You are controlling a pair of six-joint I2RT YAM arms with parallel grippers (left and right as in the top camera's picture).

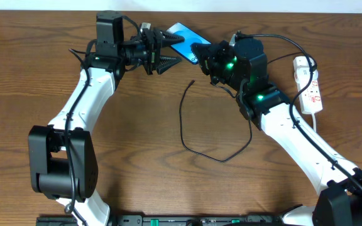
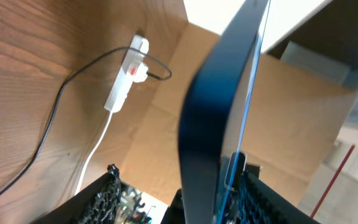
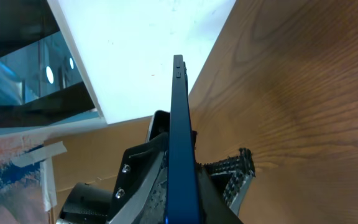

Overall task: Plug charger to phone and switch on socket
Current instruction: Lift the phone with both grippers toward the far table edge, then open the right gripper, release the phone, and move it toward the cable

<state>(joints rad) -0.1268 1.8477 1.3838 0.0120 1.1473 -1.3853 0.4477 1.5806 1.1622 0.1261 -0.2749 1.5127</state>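
Note:
The phone point(image 1: 182, 36) is held up off the table at the back centre, blue screen showing. My right gripper point(image 1: 205, 55) is shut on its right end; in the right wrist view the phone point(image 3: 179, 112) stands edge-on between the jaws of the right gripper point(image 3: 182, 180). My left gripper point(image 1: 168, 51) is open around the other end. There the phone point(image 2: 222, 112) rests against the right finger point(image 2: 253, 193), with a wide gap to the left finger point(image 2: 107, 190). The charger point(image 1: 182, 119) loops loose on the table, its tip lying free. The socket point(image 1: 309, 85) lies at the right.
A white adapter point(image 1: 301, 63) sits in the socket's far end, and the black cable runs from it. The socket's white cord point(image 2: 95, 149) trails toward the front. Brown cardboard point(image 2: 166, 124) stands beyond the table's edge in the left wrist view.

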